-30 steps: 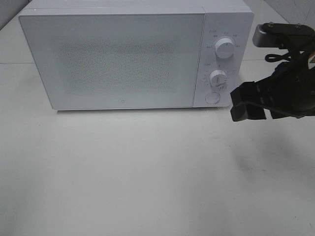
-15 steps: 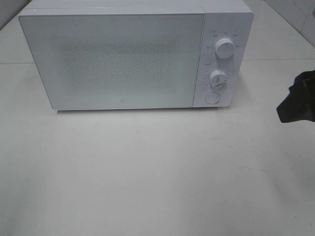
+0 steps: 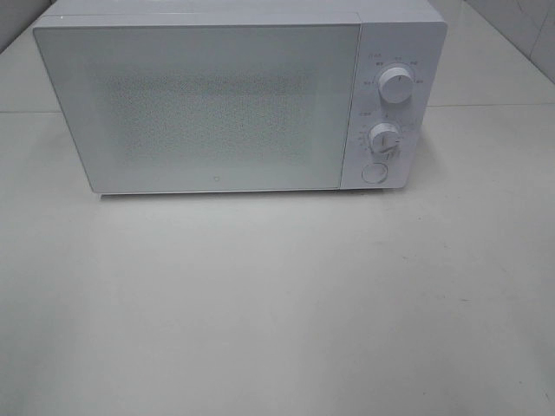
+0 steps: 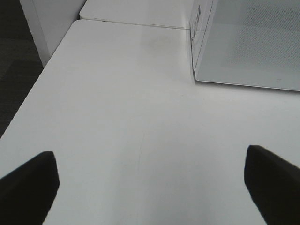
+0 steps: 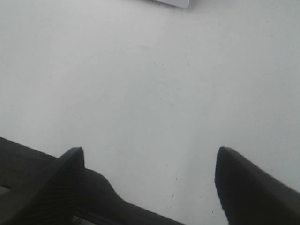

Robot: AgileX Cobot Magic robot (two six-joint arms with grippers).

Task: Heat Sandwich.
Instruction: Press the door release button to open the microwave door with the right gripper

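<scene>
Smooth white table (image 3: 277,303), boxy microwave (image 3: 243,100) with speckled door (image 3: 204,113); both jaws wide apart, empty.

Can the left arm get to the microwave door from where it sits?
Probably yes: only bare white table lies between the open left tool and the white microwave's closed frosted door. Nothing stands in the way, though no handle shows.

You have a white microwave (image 3: 404,39) standing at the back of the pale surface (image 3: 277,303), its speckled door (image 3: 199,108) closed. On the panel to the right of the door, the upper knob (image 3: 397,87) sits above the lower knob (image 3: 383,137), with a round button (image 3: 374,172) just beneath them.
</scene>
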